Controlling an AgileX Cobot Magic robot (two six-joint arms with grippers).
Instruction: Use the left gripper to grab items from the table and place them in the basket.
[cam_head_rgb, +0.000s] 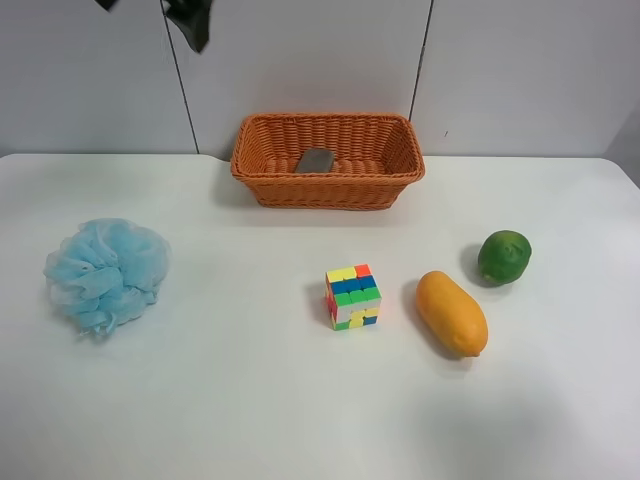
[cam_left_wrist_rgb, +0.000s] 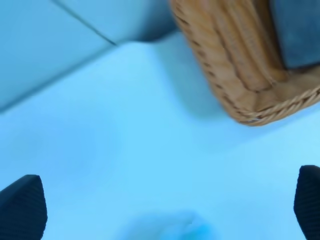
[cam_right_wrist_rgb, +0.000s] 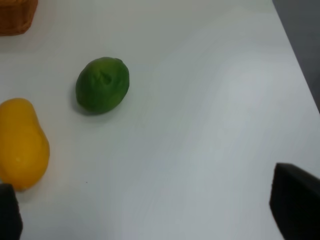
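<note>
1. State: the eraser (cam_head_rgb: 315, 160) lies inside the basket (cam_head_rgb: 262, 176). Four items are on the counter (cam_head_rgb: 250, 400): puff (cam_head_rgb: 106, 272), cube (cam_head_rgb: 353, 297), orange fruit (cam_head_rgb: 451, 313), green fruit (cam_head_rgb: 504, 256).
2. Left fingers (cam_left_wrist_rgb: 160, 200) are released, tips spread wide with nothing between them. They hang above the counter with the basket corner (cam_left_wrist_rgb: 260, 95) ahead of the tips and the eraser (cam_left_wrist_rgb: 299, 32) visible inside it.
3. A blurred blue patch (cam_left_wrist_rgb: 167, 227) sits just below and between the tips, probably the puff, too soft to be sure.
4. Step in hand, judged: go for the next item. The puff looks like the nearest one to the left fingers.
5. Do it well: centre the puff between the tips first, come straight down, and close deep into the mesh, not on a loose frill, or it slips out.
6. The mesh is soft and squashes, so close fully before lifting. Lift well clear of the counter so trailing mesh does not snag on the basket rim.
7. Release only when the fingers are over the basket floor, beside the eraser.
8. Right fingers (cam_right_wrist_rgb: 150, 220) are also released, empty, tips wide apart over bare counter, with the green fruit (cam_right_wrist_rgb: 102, 84) and orange fruit (cam_right_wrist_rgb: 21, 144) ahead of them. Keep that arm parked.
</note>
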